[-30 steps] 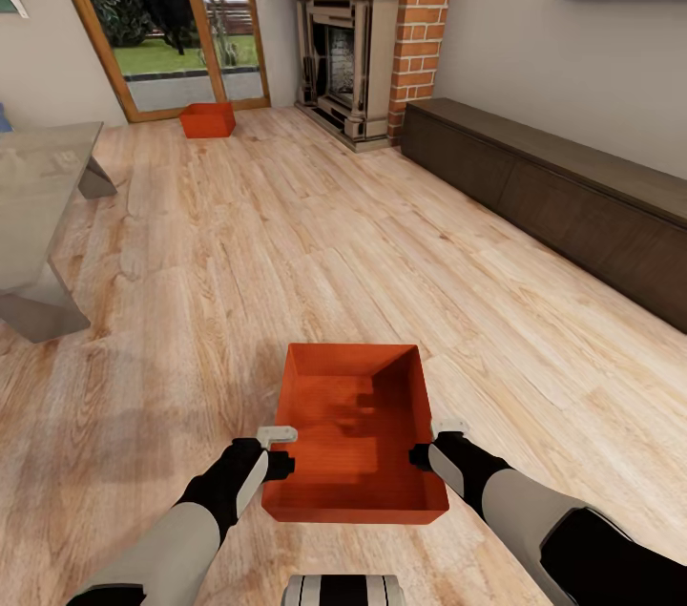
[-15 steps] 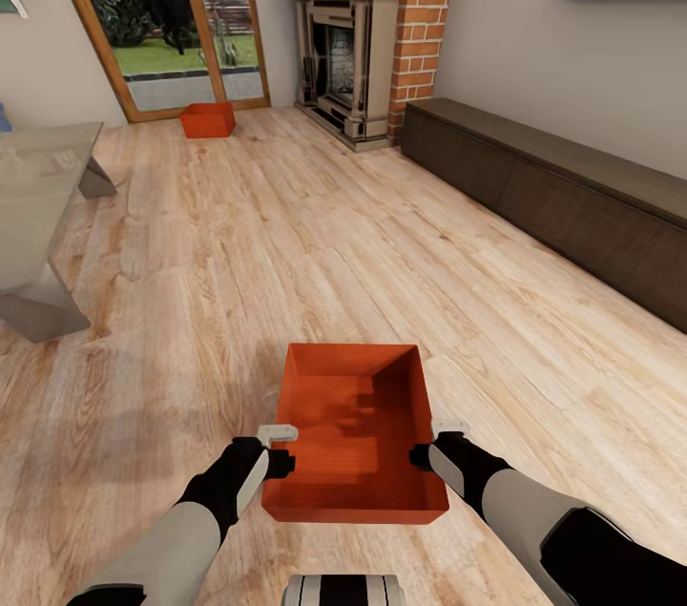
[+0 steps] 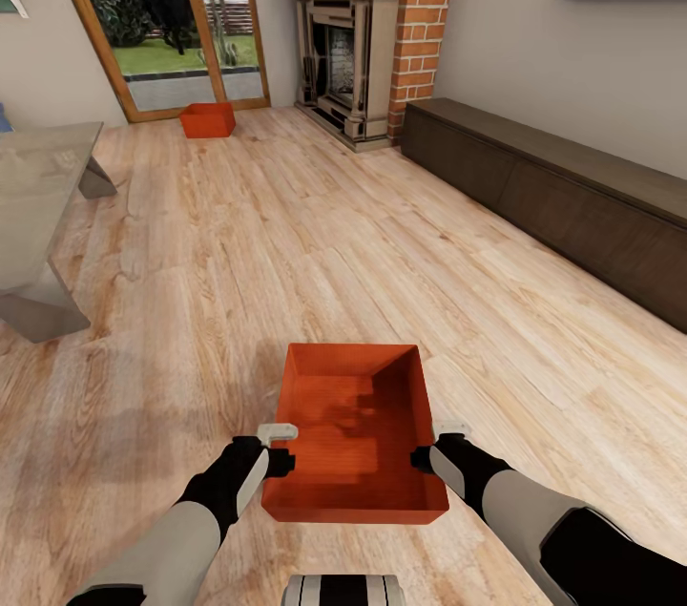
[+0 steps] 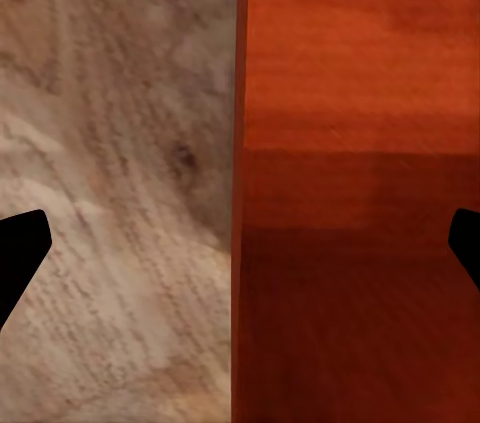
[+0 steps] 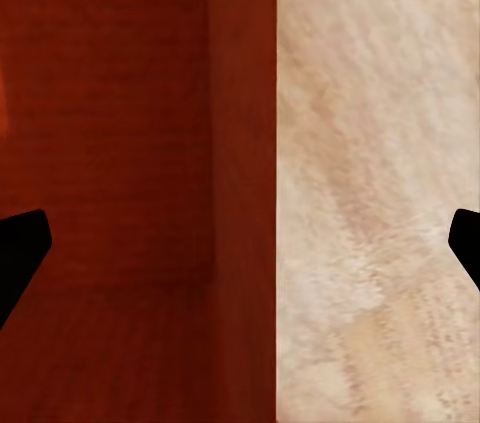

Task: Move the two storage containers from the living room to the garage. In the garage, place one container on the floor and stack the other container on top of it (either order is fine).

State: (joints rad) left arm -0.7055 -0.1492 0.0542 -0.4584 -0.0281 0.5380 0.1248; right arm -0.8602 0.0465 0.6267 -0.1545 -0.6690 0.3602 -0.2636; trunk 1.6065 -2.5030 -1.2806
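Your left gripper straddles the near bin's left wall, fingers wide and not yet clamped. The right gripper straddles the right wall the same way. Lift now and the bin stays on the wood floor, or tips if one side bites first. The far bin sits by the glass door.

Bright, even daylight; soft shadows
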